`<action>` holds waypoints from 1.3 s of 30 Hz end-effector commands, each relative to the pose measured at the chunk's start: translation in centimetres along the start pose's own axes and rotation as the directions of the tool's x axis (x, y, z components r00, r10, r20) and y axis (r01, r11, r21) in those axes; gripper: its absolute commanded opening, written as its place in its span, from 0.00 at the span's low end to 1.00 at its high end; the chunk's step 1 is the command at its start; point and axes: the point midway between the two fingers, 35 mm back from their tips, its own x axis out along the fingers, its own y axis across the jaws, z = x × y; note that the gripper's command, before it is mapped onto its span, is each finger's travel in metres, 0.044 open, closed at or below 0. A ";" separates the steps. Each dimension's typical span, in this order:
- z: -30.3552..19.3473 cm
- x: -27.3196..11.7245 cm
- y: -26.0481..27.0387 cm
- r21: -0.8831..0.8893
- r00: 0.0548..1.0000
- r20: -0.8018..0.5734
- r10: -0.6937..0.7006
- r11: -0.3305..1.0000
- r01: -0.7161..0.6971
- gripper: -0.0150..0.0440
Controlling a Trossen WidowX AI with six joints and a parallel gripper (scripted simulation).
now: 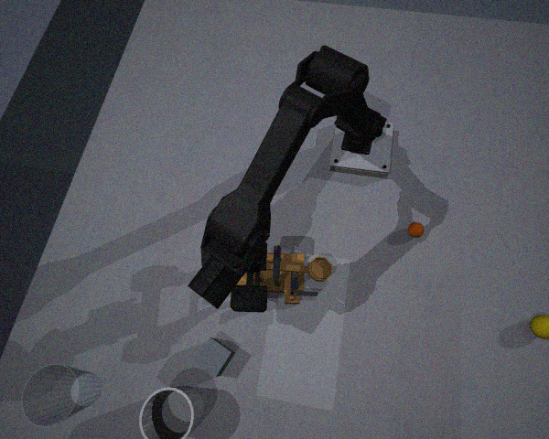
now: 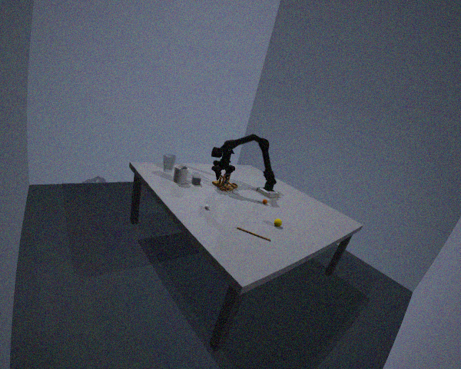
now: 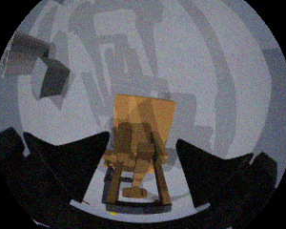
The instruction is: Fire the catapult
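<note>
The wooden catapult (image 1: 296, 278) (image 3: 145, 112) stands under my gripper. Its round cup (image 1: 319, 268) shows no ball in it in the top view. My gripper (image 2: 223, 177) (image 3: 143, 139) is open, pointing down, with its fingers on either side of the catapult's frame in the wrist view; whether they touch it I cannot tell. An orange ball (image 1: 415, 230) (image 2: 264, 201) lies on the table between the arm's base and a yellow ball (image 1: 543, 326) (image 2: 278, 222). The white mug (image 1: 160, 415) (image 2: 180, 174) (image 3: 25, 53) stands upright beyond a grey box.
The grey box (image 1: 225, 354) (image 2: 196, 181) (image 3: 54, 78) stands between catapult and mug. A ribbed clear cup (image 1: 48, 394) (image 2: 168, 162) stands near the mug. A small white ball (image 2: 207, 207) and a thin brown stick (image 2: 253, 234) lie farther along the table.
</note>
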 end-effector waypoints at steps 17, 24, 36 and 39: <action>0.0 -6.7 -0.1 -0.002 1.000 0.012 0.021 1.000 -0.021 1.00; 0.0 -3.7 -0.1 -0.002 1.000 0.012 0.021 1.000 -0.021 1.00; 0.0 -2.1 0.0 -0.002 1.000 0.012 0.021 1.000 -0.021 1.00; 0.0 -1.6 0.0 -0.002 1.000 0.012 0.021 1.000 -0.021 1.00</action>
